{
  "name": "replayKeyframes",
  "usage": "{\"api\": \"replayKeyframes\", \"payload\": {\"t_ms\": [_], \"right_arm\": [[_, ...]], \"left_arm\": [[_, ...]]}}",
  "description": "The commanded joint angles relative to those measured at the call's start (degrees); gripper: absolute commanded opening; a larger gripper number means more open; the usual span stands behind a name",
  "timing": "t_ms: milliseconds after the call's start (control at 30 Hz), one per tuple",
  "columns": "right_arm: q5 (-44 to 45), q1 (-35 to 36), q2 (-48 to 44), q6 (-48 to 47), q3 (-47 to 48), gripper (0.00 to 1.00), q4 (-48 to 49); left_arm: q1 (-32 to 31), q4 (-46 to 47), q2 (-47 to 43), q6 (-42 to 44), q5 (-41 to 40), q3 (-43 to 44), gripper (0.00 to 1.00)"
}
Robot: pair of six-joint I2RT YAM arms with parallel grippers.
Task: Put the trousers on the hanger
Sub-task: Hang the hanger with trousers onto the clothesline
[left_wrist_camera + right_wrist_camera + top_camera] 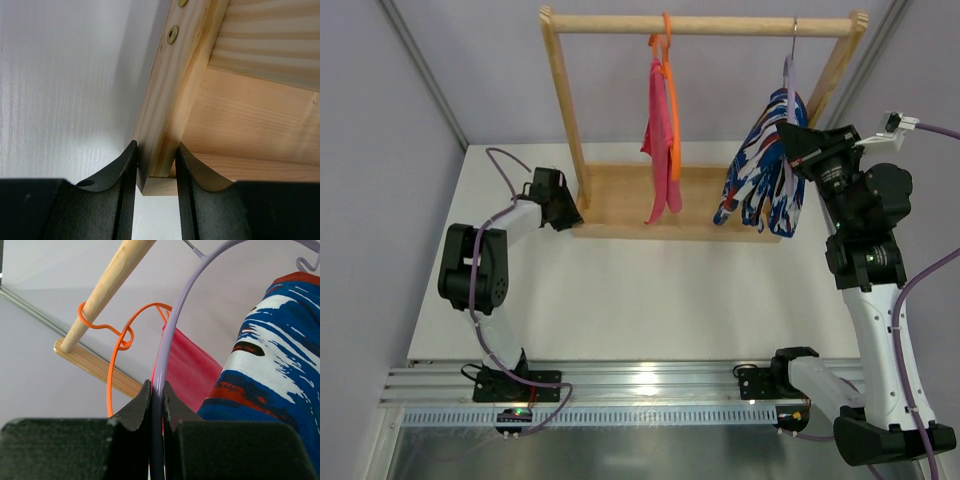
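Observation:
The trousers [760, 170], printed blue, white, red and black, hang draped over the pale lilac hanger [786, 75]. Its silver hook sits over the right end of the wooden rail [720, 24]. My right gripper [788, 140] is shut on the hanger's thin lilac wire [175, 325], with the trousers [270, 355] just to the right of the fingers. My left gripper [575, 213] is low at the rack's left corner. Its jaws are shut on the front left corner of the wooden base [170, 100].
An orange hanger [669, 90] with a pink cloth [658, 140] hangs from the middle of the rail. The rack's wooden base [620, 200] lies on the white table [650, 300]. Grey walls close in at the back and both sides.

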Motion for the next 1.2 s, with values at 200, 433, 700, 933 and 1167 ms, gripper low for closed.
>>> {"api": "replayKeyframes", "payload": {"t_ms": [200, 433, 700, 933, 1167], "right_arm": [[-0.34, -0.30, -3.03, 2.86, 1.42, 0.04, 10.13], [-0.60, -0.30, -1.27, 2.15, 3.18, 0.04, 9.25], [-0.34, -0.30, -1.53, 2.86, 4.50, 0.04, 7.59], [-0.87, -0.30, -0.56, 3.30, 4.16, 0.04, 6.44], [-0.17, -0.30, -0.30, 2.16, 4.23, 0.42, 3.22]], "left_arm": [[-0.04, -2.57, -2.30, -0.81, 3.28, -0.55, 0.00], [-0.04, -2.57, -3.36, -1.43, 3.20, -2.22, 0.00], [-0.04, -2.66, -2.48, -1.87, 4.69, -2.48, 0.00], [-0.04, -2.57, -2.22, -2.57, 5.13, -2.48, 0.01], [-0.04, -4.24, -3.97, -2.22, 4.69, -0.90, 0.36]]}}
